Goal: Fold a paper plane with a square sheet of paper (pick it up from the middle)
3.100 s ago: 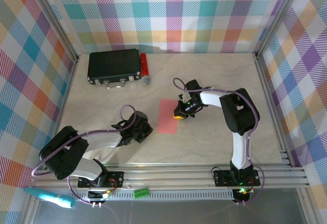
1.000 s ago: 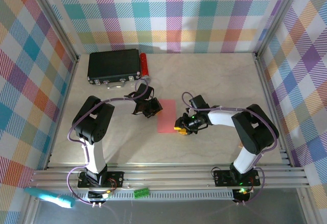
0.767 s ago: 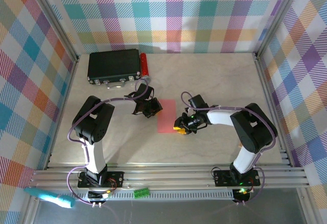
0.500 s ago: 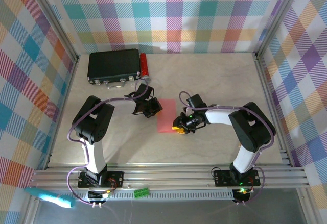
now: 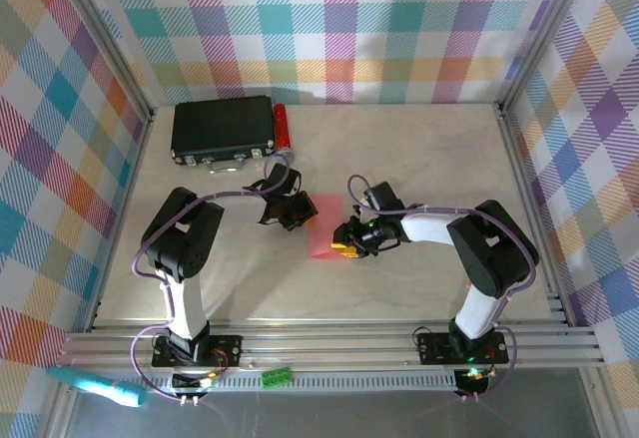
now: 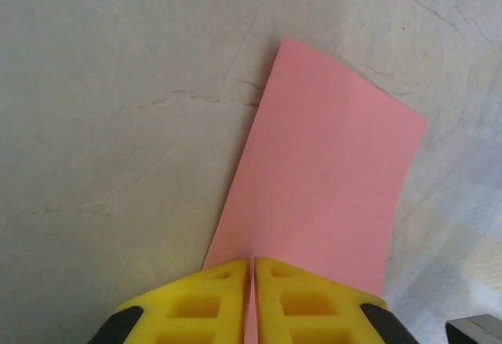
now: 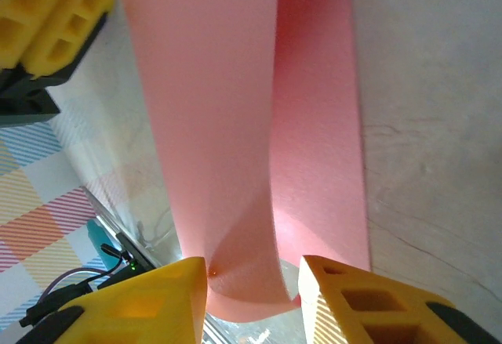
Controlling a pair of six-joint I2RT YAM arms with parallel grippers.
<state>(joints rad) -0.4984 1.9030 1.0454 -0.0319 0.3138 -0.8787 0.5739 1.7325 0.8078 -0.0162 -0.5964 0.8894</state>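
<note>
Shifted leftward since a second ago: right gripper [image 5: 343, 239], now over the right edge of the pink-red creased square sheet of paper [image 5: 321, 220], which lies mid-table on the pale marbled tabletop [image 5: 429, 159]. Its yellow jaws stand apart, astride an upcurled fold of the sheet.
Unmoved: left gripper [image 6: 252, 266], fingers pressed together, tips on the sheet's left edge; whether paper is pinched cannot be told.
Far-left corner, well apart: black rectangular box [image 5: 222, 127], with small red cylinder [image 5: 282, 125] just beside it.
</note>
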